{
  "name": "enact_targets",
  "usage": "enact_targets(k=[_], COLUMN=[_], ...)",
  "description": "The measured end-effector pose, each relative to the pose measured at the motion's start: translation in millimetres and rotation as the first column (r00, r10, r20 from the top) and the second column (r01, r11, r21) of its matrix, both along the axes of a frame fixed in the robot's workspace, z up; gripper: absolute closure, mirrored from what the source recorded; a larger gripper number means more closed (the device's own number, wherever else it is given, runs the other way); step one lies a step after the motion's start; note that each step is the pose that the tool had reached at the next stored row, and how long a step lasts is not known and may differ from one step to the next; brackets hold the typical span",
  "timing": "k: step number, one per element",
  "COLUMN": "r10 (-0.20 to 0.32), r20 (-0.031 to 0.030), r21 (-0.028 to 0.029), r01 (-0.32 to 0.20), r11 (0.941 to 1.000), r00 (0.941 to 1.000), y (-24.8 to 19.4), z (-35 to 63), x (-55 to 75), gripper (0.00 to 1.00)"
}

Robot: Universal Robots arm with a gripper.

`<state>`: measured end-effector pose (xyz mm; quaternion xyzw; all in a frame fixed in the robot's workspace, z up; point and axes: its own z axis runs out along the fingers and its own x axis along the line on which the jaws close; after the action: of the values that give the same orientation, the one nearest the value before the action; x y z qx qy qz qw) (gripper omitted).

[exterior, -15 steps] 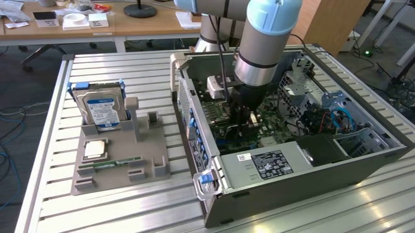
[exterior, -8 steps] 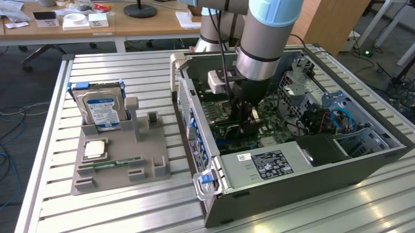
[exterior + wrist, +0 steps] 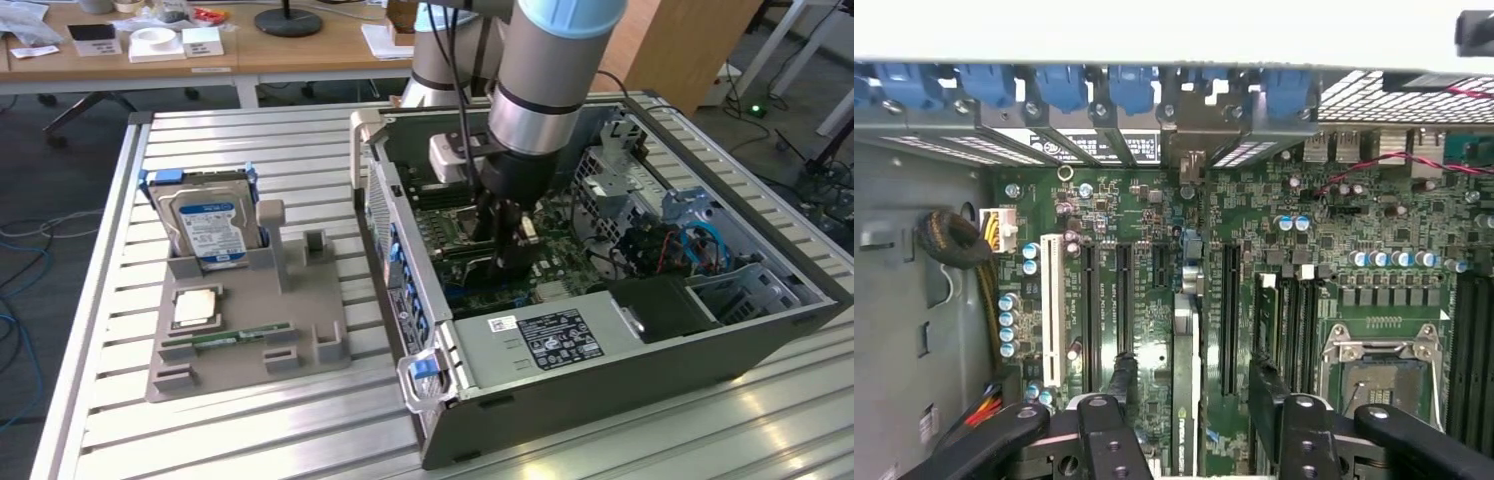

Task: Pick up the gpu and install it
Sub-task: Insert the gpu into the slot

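Down inside the open computer case (image 3: 601, 385), the claw (image 3: 1189, 405) hangs over the green main board (image 3: 1144, 200) with its two dark fingers (image 3: 1122, 385) spread wide apart and nothing clamped between them. In the gap between the fingers the graphics card (image 3: 1184, 350) stands on its edge in one of the long slots of the board, seen edge-on as a thin pale strip. A sliver of space shows on each side of it, so neither finger appears to touch it. The card's far end runs to a metal bracket (image 3: 1192, 170) at the case's back wall, in line with the row of blue clips (image 3: 1064, 85). Just beside the card on one side lie empty black slots and a white one (image 3: 1052, 310); on the other side sits the bare processor socket (image 3: 1379, 365) with its metal frame. The grey arm (image 3: 554, 70) reaches straight down into the middle of the case, which lies on its side towards the exterior view's right edge of the worktop (image 3: 200, 440), its labelled power unit (image 3: 554, 340) at the near end. Well apart, towards the exterior view's left edge of the worktop, a grey holder (image 3: 247, 365) carries a hard drive (image 3: 210, 225) standing upright, a square chip (image 3: 196, 307) and a narrow green memory stick (image 3: 227, 338) lying flat.
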<state>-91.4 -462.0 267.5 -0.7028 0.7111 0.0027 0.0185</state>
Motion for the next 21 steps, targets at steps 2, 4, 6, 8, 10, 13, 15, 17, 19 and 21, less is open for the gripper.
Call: enact_targets(k=[2,4,6,8,10,13,15,17,19,21], r10=[0.000,0.000,0.000,0.000,0.000,0.000,0.000,0.000,0.000,0.000], r20=[0.0000,0.0000,0.0000,0.0000,0.0000,0.0000,0.0000,0.0001,0.0000,0.0000], r21=[0.0001,0.0000,0.0000,0.0000,0.0000,0.0001,0.0000,0.0001,-0.0001,0.0000], r01=[0.000,0.000,0.000,0.000,0.000,0.000,0.000,0.000,0.000,0.000], r11=[1.0000,1.0000,1.0000,1.0000,1.0000,1.0000,1.0000,1.0000,1.0000,1.0000], r00=[1.0000,1.0000,1.0000,1.0000,1.0000,1.0000,1.0000,1.0000,1.0000,1.0000], y=[0.0,0.0,0.0,0.0,0.0,0.0,0.0,0.0,0.0,0.0], z=[3.7,7.2,10.2,13.4,17.0,22.2,25.7,29.2,33.1,37.5], x=[0.0,0.0,0.0,0.0,0.0,0.0,0.0,0.0,0.0,0.0], gripper=[0.43,0.43,0.43,0.43,0.43,0.43,0.43,0.43,0.43,0.43])
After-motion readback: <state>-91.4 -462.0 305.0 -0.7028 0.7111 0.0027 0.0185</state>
